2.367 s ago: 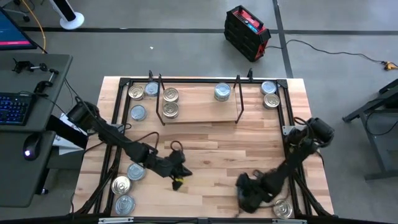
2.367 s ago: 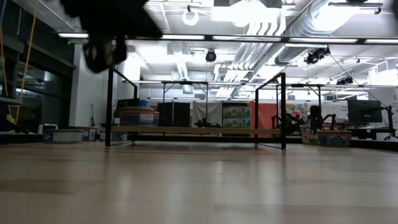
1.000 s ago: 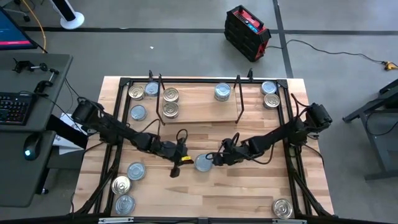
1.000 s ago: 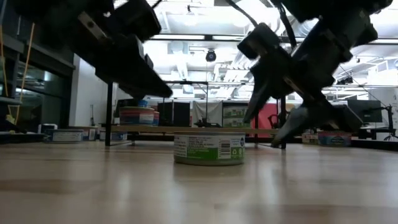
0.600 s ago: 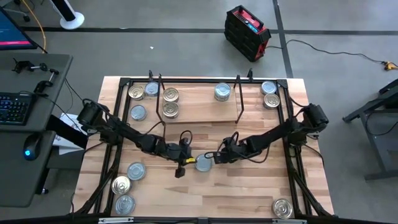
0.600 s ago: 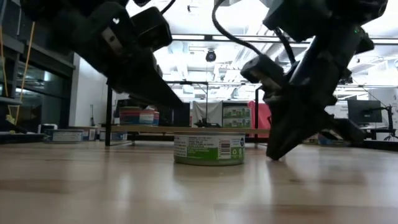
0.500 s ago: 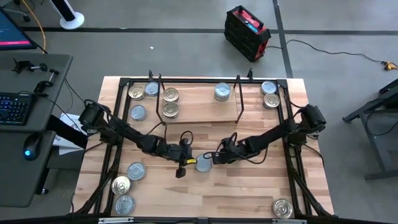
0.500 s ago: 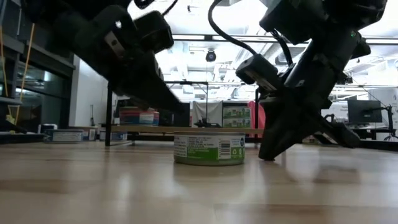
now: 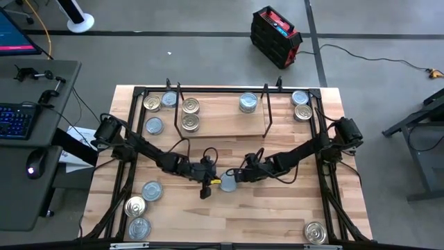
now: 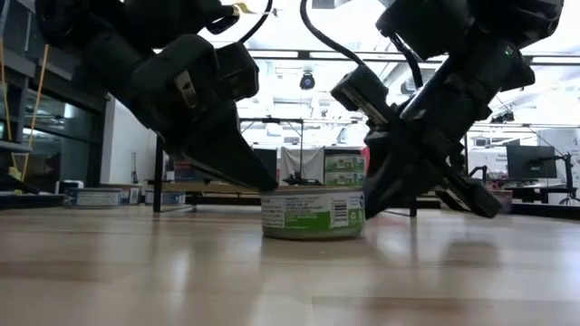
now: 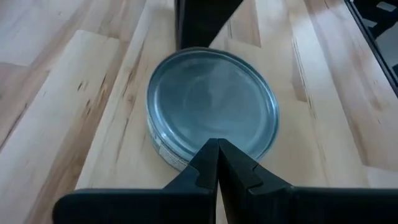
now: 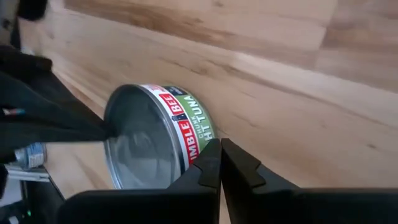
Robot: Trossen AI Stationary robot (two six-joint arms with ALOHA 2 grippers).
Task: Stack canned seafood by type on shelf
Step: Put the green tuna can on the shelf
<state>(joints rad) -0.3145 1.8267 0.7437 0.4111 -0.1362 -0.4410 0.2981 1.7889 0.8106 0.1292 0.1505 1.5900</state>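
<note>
Wooden table (image 9: 277, 215) bearing scattered tins (image 9: 152, 191); shelf (image 9: 229, 118) at its far edge carries at least four tins (image 9: 189, 106).

It looked like a robotics lab: exposed ceiling ducts (image 10: 453, 36) ran over a grey concrete floor (image 9: 208, 62), and 1 desk carried a keyboard (image 9: 15, 119).

tin (image 9: 227, 183) | silver-blue lid | upright | table centre, off shelf (image 9: 222, 125)

Both arms reach low toward the middle. The left gripper (image 9: 206, 182) has its fingers pressed together, and so does the right gripper (image 9: 236, 178), tips pointing at each other.
</note>
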